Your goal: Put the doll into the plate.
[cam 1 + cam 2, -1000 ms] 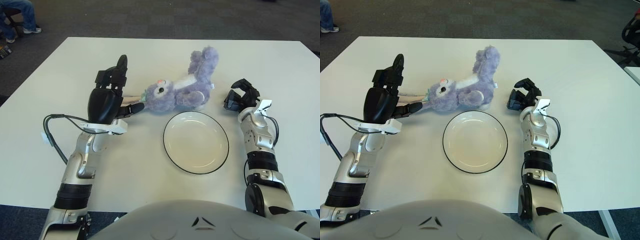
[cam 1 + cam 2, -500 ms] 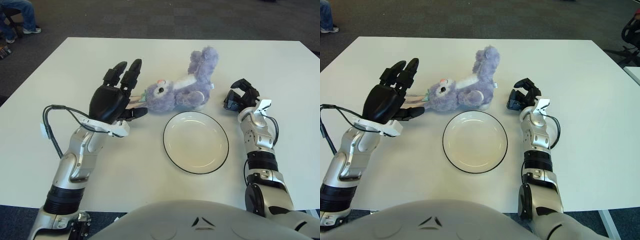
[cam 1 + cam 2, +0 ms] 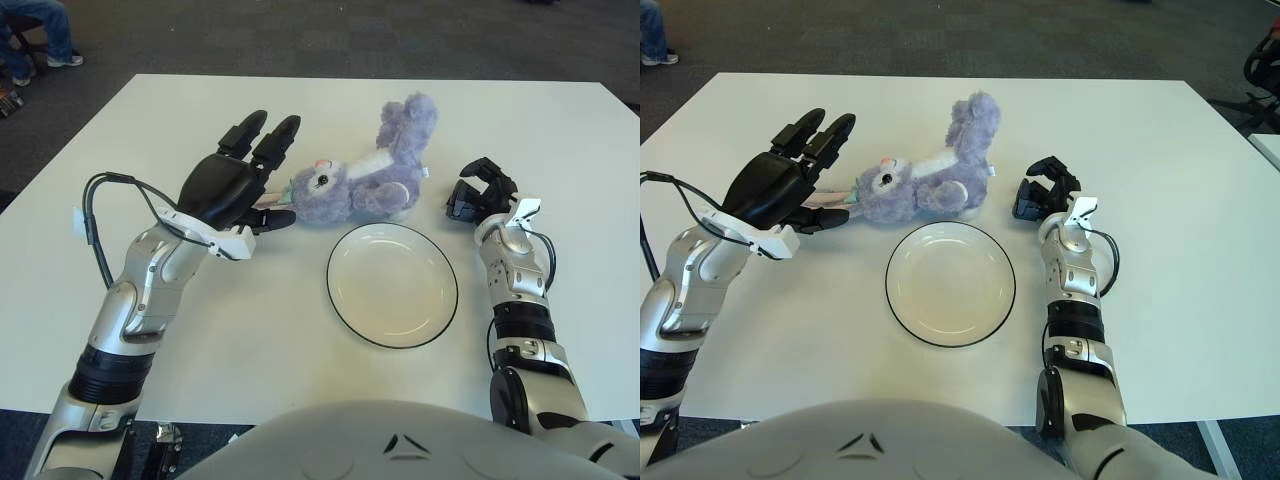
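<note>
A purple plush doll (image 3: 360,180) lies on its side on the white table (image 3: 560,130), head to the left, one limb sticking up toward the far side. Just in front of it sits an empty white plate (image 3: 392,284) with a dark rim. My left hand (image 3: 250,185) hovers at the doll's head end, fingers spread and open, thumb below near the doll's ears; it holds nothing. My right hand (image 3: 478,192) shows right of the doll, beside the plate's far right rim, fingers curled.
A cable (image 3: 100,215) loops off my left forearm. A seated person's legs (image 3: 35,30) show at the far left beyond the table. Dark carpet surrounds the table.
My left hand has risen, opened its fingers and moved right toward the doll's head. The doll, plate and right hand have not moved.
</note>
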